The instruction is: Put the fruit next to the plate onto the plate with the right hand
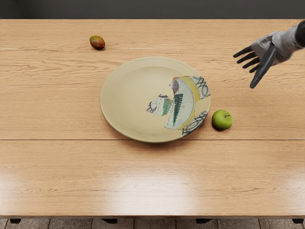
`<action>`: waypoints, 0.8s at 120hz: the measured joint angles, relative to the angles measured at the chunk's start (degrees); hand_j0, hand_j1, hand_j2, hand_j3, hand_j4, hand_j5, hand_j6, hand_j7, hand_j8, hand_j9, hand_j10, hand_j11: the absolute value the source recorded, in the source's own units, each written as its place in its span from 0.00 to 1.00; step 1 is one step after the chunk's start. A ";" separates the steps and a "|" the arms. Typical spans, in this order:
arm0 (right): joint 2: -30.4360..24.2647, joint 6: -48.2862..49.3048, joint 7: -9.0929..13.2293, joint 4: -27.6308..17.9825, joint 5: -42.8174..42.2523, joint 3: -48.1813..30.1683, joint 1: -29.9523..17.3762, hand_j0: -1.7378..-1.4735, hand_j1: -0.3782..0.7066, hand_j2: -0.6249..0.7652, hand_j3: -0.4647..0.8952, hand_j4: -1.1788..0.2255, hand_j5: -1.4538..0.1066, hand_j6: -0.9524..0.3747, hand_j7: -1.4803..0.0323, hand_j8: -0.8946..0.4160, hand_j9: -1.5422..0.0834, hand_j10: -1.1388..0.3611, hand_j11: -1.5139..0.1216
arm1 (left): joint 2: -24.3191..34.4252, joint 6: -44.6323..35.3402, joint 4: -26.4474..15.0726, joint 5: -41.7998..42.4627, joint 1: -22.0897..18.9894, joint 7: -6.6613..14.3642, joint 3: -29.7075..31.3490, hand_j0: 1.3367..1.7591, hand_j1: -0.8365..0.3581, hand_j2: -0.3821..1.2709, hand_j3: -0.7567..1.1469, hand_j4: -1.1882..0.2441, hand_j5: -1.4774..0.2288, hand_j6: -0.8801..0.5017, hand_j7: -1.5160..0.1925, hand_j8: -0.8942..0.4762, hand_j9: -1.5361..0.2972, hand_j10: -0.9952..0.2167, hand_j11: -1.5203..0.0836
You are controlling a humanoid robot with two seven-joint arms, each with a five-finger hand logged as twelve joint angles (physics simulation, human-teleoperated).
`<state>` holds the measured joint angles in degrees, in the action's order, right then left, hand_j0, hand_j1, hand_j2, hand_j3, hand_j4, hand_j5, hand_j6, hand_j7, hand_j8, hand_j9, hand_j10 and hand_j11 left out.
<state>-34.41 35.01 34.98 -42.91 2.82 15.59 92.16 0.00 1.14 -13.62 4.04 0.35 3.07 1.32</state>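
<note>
Head view: green apple [222,119] by the plate [125,90], maybe touching it. Right robot hand [261,53] hangs released over wood counter [143,176].

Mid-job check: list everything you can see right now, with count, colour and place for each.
table: one, light wood, fills most of the view
plate: one, cream with a green, yellow and grey pattern on its right part, middle of the table
apple: one, green, on the table close beside the plate's lower right rim; cannot tell if it touches
small fruit: one, red and green, on the table at the far left, apart from the plate
right robot hand: one, grey and black, at the upper right, up and to the right of the apple, fingers spread, holding nothing
left robot hand: not in view
</note>
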 joint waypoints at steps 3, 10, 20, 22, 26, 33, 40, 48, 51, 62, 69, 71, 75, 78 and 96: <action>0.03 0.00 0.00 0.01 0.00 0.04 -0.18 0.30 0.04 0.45 0.34 0.83 0.92 0.70 0.97 0.67 0.94 0.75 0.92 | 0.00 0.00 0.00 0.00 0.00 0.00 0.00 0.76 0.99 0.23 0.40 0.83 0.87 0.64 0.89 0.65 0.84 0.82 0.95; -0.03 0.00 0.01 0.16 -0.01 0.02 -0.44 0.30 0.04 0.45 0.34 0.83 0.92 0.70 0.97 0.67 0.94 0.75 0.92 | 0.00 0.00 0.00 0.00 0.00 0.00 0.00 0.76 0.99 0.23 0.40 0.83 0.87 0.64 0.89 0.65 0.84 0.82 0.95; -1.36 0.00 0.01 0.25 0.29 -1.39 -1.41 0.30 0.04 0.45 0.34 0.83 0.92 0.70 0.97 0.67 0.94 0.75 0.92 | 0.00 0.00 0.00 0.00 0.00 -0.01 0.00 0.76 0.99 0.23 0.40 0.83 0.87 0.64 0.89 0.65 0.84 0.82 0.95; -1.63 0.00 0.01 0.20 0.33 -2.05 -1.83 0.30 0.04 0.45 0.34 0.83 0.92 0.70 0.96 0.67 0.94 0.75 0.92 | 0.00 0.00 0.00 0.00 0.00 -0.01 0.00 0.76 0.99 0.23 0.40 0.83 0.87 0.64 0.89 0.65 0.84 0.82 0.95; -2.08 0.00 0.01 0.12 0.43 -3.17 -2.60 0.30 0.05 0.45 0.34 0.83 0.92 0.70 0.96 0.67 0.94 0.75 0.92 | 0.00 0.00 0.00 0.00 0.00 -0.01 0.00 0.76 0.99 0.23 0.40 0.83 0.87 0.64 0.89 0.65 0.84 0.82 0.95; -2.72 0.00 0.01 -1.08 0.59 -4.67 -3.41 0.30 0.05 0.45 0.34 0.82 0.91 0.70 0.96 0.67 0.93 0.75 0.91 | 0.00 0.00 0.00 0.00 0.00 0.00 0.00 0.76 0.99 0.23 0.40 0.83 0.87 0.64 0.89 0.65 0.84 0.82 0.95; -2.43 0.01 0.02 -4.36 0.06 -4.86 -3.68 0.30 0.05 0.45 0.34 0.82 0.91 0.70 0.96 0.67 0.93 0.75 0.91 | 0.00 0.00 0.00 -0.01 0.00 0.00 -0.01 0.76 0.99 0.23 0.40 0.83 0.87 0.64 0.89 0.65 0.84 0.82 0.95; -0.82 0.01 0.02 -9.03 -2.26 -1.81 -2.57 0.30 0.05 0.45 0.34 0.82 0.91 0.70 0.96 0.67 0.93 0.75 0.91 | 0.00 0.00 0.00 0.00 0.00 0.00 -0.01 0.76 0.99 0.23 0.40 0.83 0.87 0.64 0.89 0.65 0.84 0.82 0.95; -0.08 0.00 0.02 -10.66 -2.86 0.63 -1.31 0.30 0.05 0.45 0.34 0.82 0.91 0.70 0.96 0.67 0.93 0.75 0.91 | 0.00 0.00 0.00 0.00 0.00 0.01 -0.01 0.76 0.99 0.23 0.40 0.83 0.87 0.64 0.89 0.65 0.84 0.82 0.95; -0.37 0.00 0.02 -20.60 -3.58 9.35 7.97 0.30 0.05 0.45 0.34 0.82 0.92 0.70 0.96 0.67 0.93 0.75 0.91 | 0.00 0.00 0.00 0.00 0.00 -0.01 0.00 0.76 0.99 0.23 0.40 0.83 0.87 0.64 0.89 0.65 0.84 0.82 0.95; -3.97 -1.38 0.02 -28.68 -2.22 15.53 17.18 0.30 0.05 0.45 0.34 0.82 0.92 0.70 0.96 0.67 0.93 0.75 0.91 | 0.00 0.00 0.00 0.00 0.00 0.00 0.01 0.76 0.99 0.23 0.40 0.83 0.87 0.64 0.89 0.65 0.84 0.82 0.95; -4.82 -3.20 0.02 -30.40 -1.91 17.36 19.24 0.30 0.05 0.45 0.34 0.82 0.92 0.70 0.96 0.67 0.93 0.75 0.91 | 0.00 0.00 0.00 0.00 0.00 0.00 0.01 0.76 0.99 0.23 0.40 0.83 0.87 0.64 0.89 0.65 0.84 0.82 0.95; -5.97 -7.88 0.02 -33.12 -1.22 21.16 22.47 0.30 0.05 0.45 0.34 0.82 0.92 0.70 0.96 0.67 0.93 0.75 0.91 | 0.00 0.00 0.00 0.00 0.00 0.00 0.00 0.76 0.99 0.23 0.40 0.83 0.87 0.64 0.89 0.65 0.84 0.82 0.95; -6.44 -11.17 0.02 -34.67 -0.28 23.75 24.31 0.30 0.05 0.45 0.34 0.82 0.92 0.70 0.96 0.67 0.93 0.75 0.91 | 0.00 0.00 0.00 0.00 0.00 -0.01 0.00 0.76 0.99 0.23 0.40 0.83 0.87 0.64 0.89 0.65 0.84 0.82 0.95; 1.94 -25.32 0.02 -38.65 5.68 37.50 29.58 0.30 0.05 0.45 0.34 0.83 0.92 0.70 0.96 0.67 0.93 0.75 0.91 | 0.00 0.00 0.00 0.00 0.00 0.00 0.00 0.76 0.99 0.23 0.40 0.83 0.87 0.64 0.89 0.65 0.84 0.82 0.95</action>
<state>-32.47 9.69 35.00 -81.56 8.50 53.10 121.74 0.00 1.14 -13.62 4.04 0.35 3.07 1.31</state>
